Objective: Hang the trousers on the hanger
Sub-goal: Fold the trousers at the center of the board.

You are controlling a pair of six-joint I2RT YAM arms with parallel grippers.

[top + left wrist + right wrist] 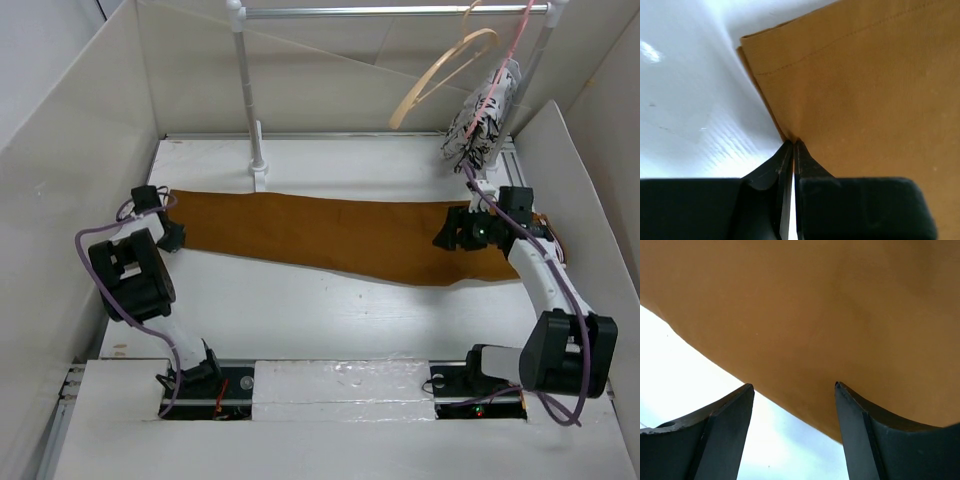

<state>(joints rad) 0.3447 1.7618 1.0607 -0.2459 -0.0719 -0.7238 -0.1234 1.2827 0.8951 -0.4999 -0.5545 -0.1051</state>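
Note:
The rust-brown trousers [330, 235] lie flat across the table, stretched from left to right. My left gripper [168, 236] is at their left end. In the left wrist view its jaws are pressed together, and the left gripper [792, 141] pinches the side edge of the trousers [865, 90]. My right gripper [456, 232] hovers over the right end. It is open, with the right gripper [794, 385] straddling the curved near edge of the trousers [805, 315] and nothing between its fingers. The tan wooden hanger [445, 72] hangs tilted from the rail at the back right.
A metal clothes rail [390, 12] on a white post [250, 100] crosses the back. A pink hanger [520, 35] holding a black-and-white patterned cloth [487, 118] hangs next to the wooden one. White walls enclose the table [330, 320] on the left, right and back.

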